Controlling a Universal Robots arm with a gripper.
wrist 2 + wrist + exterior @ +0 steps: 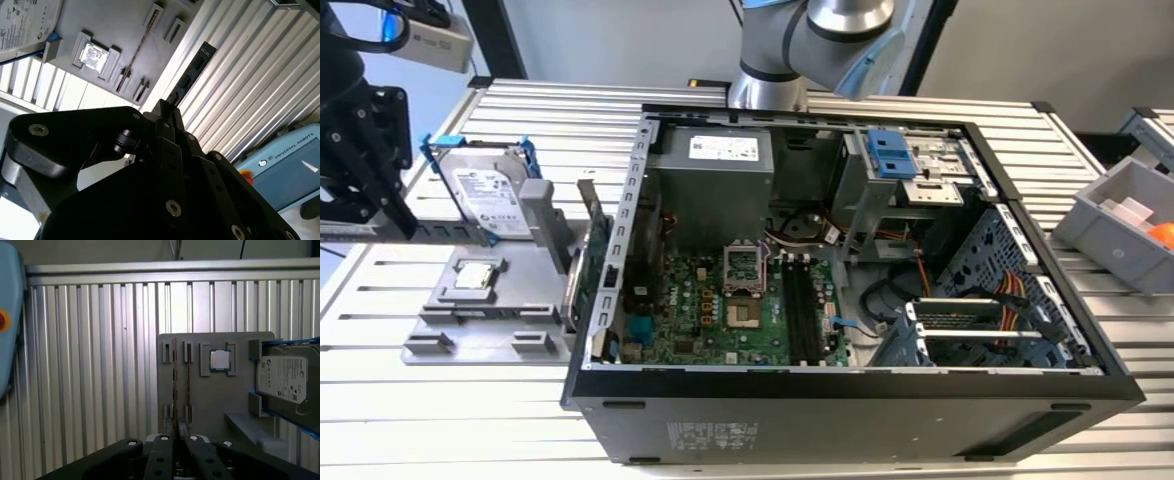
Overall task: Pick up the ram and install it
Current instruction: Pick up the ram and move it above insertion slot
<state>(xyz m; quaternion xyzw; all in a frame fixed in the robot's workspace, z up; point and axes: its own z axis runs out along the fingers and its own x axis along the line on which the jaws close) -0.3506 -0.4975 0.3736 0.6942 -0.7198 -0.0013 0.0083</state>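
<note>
The end effector (167, 111) is clamped on the ram (192, 67), a thin dark stick jutting past its fingertips over the ribbed worktop (260, 75), well apart from the open computer case (854, 410), and so narrow a hold could let it tilt or slip.

A white printed label covers the face of the hard drive (491, 200), which stands beside the computer case (854, 400) on the exterior view's left; its lines are too small to make out. Inside the case, a white sticker sits on the power supply (724, 149). In the second wrist view, a teach pendant (285, 165) carries a logo and lettering.
</note>
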